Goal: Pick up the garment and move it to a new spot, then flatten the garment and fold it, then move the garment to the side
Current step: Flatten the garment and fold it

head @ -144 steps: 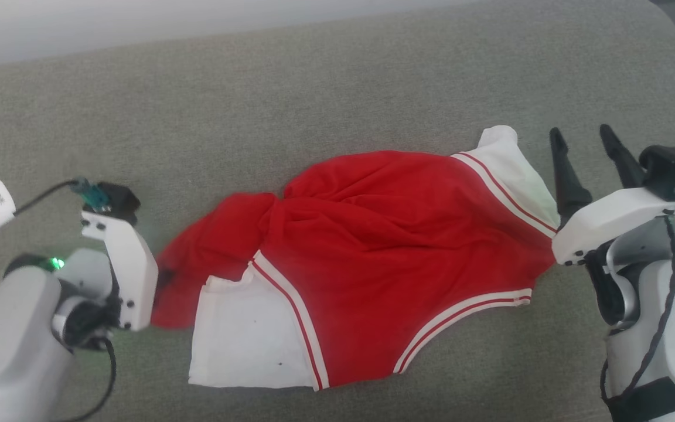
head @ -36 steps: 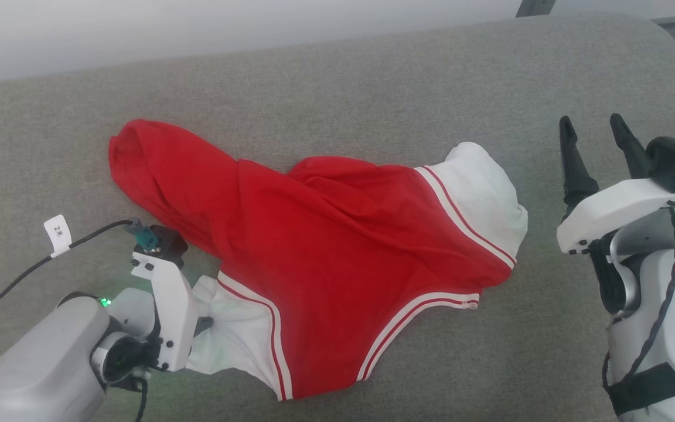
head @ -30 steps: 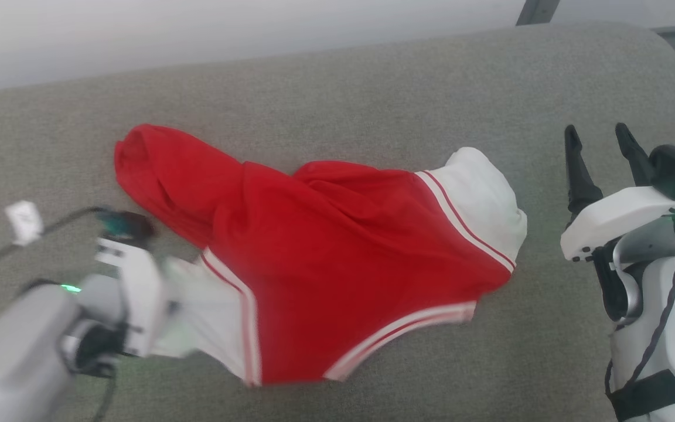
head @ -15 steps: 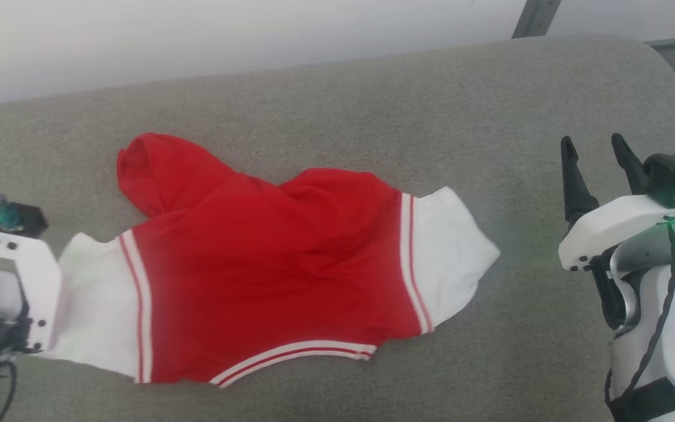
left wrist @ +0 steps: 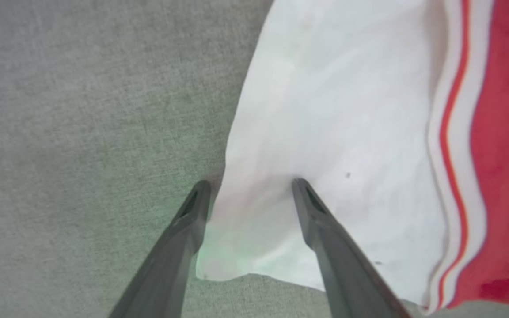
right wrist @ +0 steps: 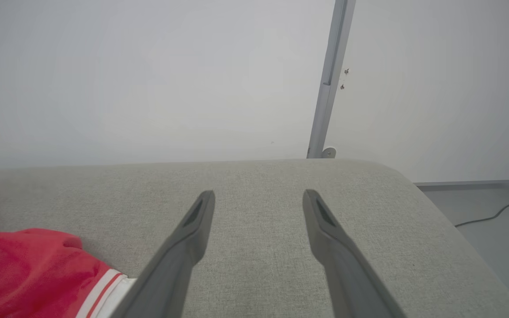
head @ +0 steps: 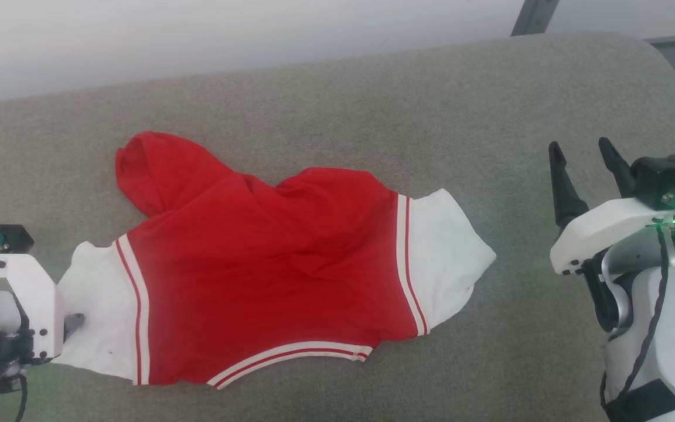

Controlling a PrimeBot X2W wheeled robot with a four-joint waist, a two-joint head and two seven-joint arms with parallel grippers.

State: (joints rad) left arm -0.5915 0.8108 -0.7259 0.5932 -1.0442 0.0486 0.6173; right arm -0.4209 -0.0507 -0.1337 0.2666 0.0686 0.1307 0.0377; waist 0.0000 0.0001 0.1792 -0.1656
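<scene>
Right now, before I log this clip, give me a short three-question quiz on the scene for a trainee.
1. True or false: the right gripper is holding the garment.
2. The fingers of the left gripper straddle the edge of which part of the garment? A) striped hem B) white sleeve C) red body
3. What surface is the garment lying on?
Key: 1 false: its fingers stand open over the grey cushion, apart from the garment. 2 B. 3 the grey cushion.
</scene>
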